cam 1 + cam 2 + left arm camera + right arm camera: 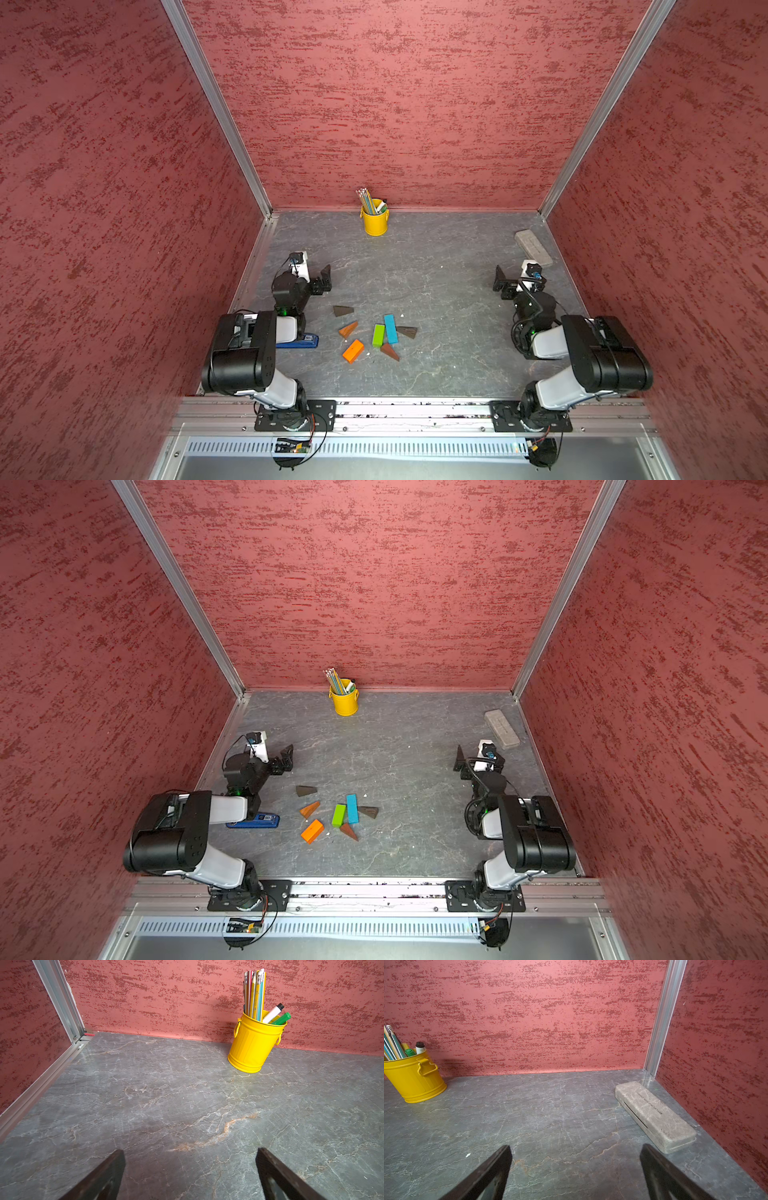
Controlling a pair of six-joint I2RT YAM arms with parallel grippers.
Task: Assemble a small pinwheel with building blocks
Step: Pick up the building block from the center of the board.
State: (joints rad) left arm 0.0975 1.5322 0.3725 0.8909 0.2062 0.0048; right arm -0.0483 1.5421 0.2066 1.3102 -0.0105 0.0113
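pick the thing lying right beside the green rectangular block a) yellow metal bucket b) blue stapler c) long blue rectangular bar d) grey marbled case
c: in a top view the long blue rectangular bar lies alongside the green rectangular block, nearer to it than anything else on the table.

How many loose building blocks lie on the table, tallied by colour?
Orange block: 1
Green block: 1
Blue bar: 1
Dark brown wedges: 2
Reddish brown wedge: 1
Orange wedge: 1
Total: 7
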